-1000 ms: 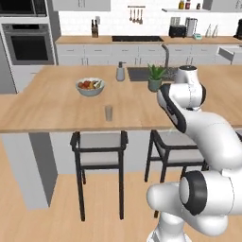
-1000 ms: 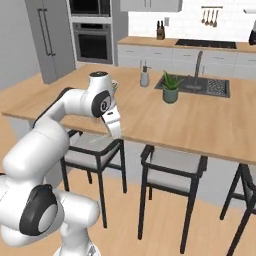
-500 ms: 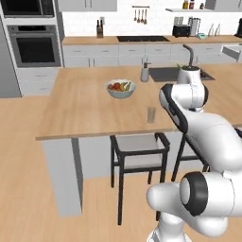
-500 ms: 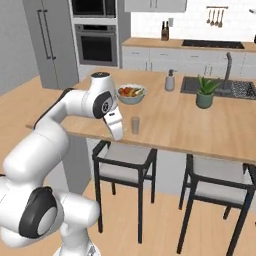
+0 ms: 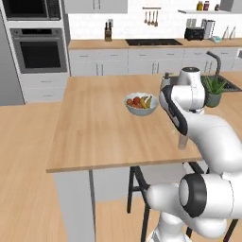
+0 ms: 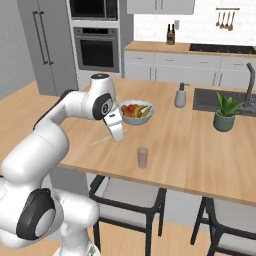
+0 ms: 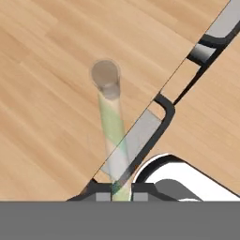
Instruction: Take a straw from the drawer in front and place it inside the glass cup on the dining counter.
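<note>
My gripper (image 6: 118,138) is shut on the straw (image 6: 102,141), a thin pale stick that pokes out to the left above the dining counter (image 6: 200,150). In the hand view the straw (image 7: 111,126) runs up from between the fingertips (image 7: 101,197) toward the glass cup (image 7: 106,77). The glass cup (image 6: 143,157) stands upright near the counter's front edge, a little right of and below the gripper. In the left base view my arm partly covers the cup (image 5: 182,141). The drawer is out of view.
A fruit bowl (image 6: 136,113) sits on the counter behind the gripper. A grey soap pump (image 6: 180,95), a potted plant (image 6: 223,115) and a sink (image 6: 207,100) lie farther right. Dark stools (image 6: 130,197) stand under the counter's front edge. The counter's left end (image 5: 94,137) is bare wood.
The whole picture has shifted: the base has driven along the counter, so bowl and cup now sit farther right and nearer. The arm keeps its pose, still holding the straw.
</note>
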Available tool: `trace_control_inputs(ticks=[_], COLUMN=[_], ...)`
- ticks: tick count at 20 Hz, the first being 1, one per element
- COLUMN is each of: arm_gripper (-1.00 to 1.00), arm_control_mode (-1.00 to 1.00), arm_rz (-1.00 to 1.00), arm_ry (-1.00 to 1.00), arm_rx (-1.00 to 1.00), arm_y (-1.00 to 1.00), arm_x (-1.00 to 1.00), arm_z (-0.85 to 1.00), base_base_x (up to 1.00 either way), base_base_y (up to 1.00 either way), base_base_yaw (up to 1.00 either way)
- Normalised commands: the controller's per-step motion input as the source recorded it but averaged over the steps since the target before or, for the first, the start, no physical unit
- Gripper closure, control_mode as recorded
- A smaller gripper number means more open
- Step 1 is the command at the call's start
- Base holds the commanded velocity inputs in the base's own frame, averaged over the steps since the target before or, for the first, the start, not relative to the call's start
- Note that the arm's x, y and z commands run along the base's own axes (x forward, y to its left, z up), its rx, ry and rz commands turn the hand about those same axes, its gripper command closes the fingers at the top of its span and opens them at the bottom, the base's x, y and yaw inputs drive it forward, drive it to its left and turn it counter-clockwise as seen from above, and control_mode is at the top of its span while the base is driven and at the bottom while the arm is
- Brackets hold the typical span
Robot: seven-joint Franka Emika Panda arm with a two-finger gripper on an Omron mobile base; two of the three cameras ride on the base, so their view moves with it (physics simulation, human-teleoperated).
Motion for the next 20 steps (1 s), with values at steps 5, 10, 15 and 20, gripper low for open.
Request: trace_control_inputs(ticks=[5, 10, 15, 20], arm_gripper=[1.0, 1.0, 1.0, 1.0], arm_control_mode=[1.0, -1.0, -1.0, -1.0], arm_rz=[0.0, 0.01, 0.05, 0.3], arm_ry=[0.0, -0.01, -0.25, -0.29], arm_rx=[0.0, -0.06, -0.25, -0.08], arm_y=[0.0, 0.0, -0.09, -0.62], arm_x=[0.0, 0.17, 0.0, 0.0], arm_z=[0.0, 0.11, 0.29, 0.17], base_base_x=[0.99, 0.36, 0.0, 0.0], base_base_y=[0.0, 0.0, 0.0, 0.0], base_base_yaw=[0.02, 0.01, 0.0, 0.0])
